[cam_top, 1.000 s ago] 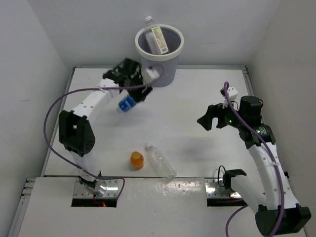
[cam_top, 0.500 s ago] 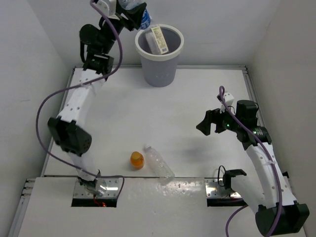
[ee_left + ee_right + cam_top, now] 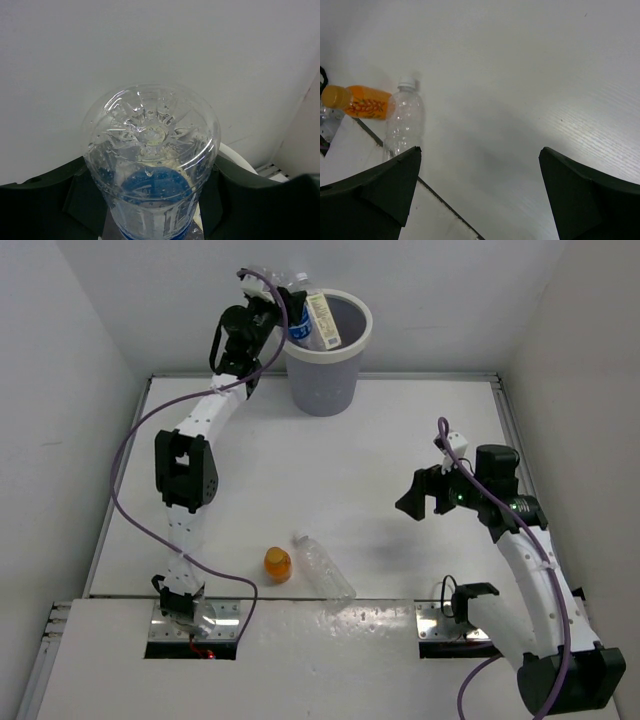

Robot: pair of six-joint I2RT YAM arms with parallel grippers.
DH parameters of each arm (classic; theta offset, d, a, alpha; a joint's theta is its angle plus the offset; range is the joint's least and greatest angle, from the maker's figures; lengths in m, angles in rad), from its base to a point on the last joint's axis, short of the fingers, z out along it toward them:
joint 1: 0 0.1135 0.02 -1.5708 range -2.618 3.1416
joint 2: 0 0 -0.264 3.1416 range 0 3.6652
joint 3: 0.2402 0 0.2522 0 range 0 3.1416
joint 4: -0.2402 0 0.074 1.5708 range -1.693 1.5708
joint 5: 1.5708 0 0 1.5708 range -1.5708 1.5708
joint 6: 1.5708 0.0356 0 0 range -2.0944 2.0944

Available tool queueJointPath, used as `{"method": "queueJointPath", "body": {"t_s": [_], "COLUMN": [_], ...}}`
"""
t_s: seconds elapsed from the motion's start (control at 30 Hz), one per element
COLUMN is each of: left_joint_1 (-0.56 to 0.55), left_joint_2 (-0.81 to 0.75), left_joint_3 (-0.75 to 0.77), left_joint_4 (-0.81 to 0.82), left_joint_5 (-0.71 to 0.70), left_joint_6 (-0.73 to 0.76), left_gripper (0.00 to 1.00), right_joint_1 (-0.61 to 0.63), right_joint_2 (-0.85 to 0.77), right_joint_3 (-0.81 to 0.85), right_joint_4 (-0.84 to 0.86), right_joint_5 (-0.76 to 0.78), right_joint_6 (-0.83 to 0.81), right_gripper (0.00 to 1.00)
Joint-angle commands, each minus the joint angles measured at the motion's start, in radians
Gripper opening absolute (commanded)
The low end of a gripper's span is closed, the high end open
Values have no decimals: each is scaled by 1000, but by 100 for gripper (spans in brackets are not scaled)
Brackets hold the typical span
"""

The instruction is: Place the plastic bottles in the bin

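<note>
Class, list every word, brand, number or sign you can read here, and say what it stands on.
No text can be read.
Cream-labelled bottle in the bin: print too small.
Blue-labelled bottle: label blurred, seen through the base.
Orange bottle: a darker pattern, no legible words.

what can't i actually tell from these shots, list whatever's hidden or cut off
- Floor of the bin: top view, hidden by its own wall and the cream-labelled bottle; anything else inside is unseen.
- Cap of the blue-labelled bottle: left wrist view, cut off by the bottom edge.
- Fingertips of the left tool: left wrist view, behind that bottle; top view, too small.
- Lettering on the orange bottle: too small to read in either view.
</note>
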Motion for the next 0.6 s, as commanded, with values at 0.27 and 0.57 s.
{"method": "queueJointPath", "body": {"t_s": [0.27,0.57], "left_joint_1": [2,2], "left_joint_2": [58,-29], "left_joint_3": [69,150], "left_joint_4": [40,24], "left_joint_5": [-26,33], "left_joint_6": [128,91], "left_gripper": [99,99], "right_joint_1": [19,210], "right_joint_2": [-5,147], "right_joint_3": [-9,42], "right_joint_4": [-43,-31], "right_joint_5": [-50,88], "right_joint_6": [-57,-86], "right_gripper": [100,99]}}
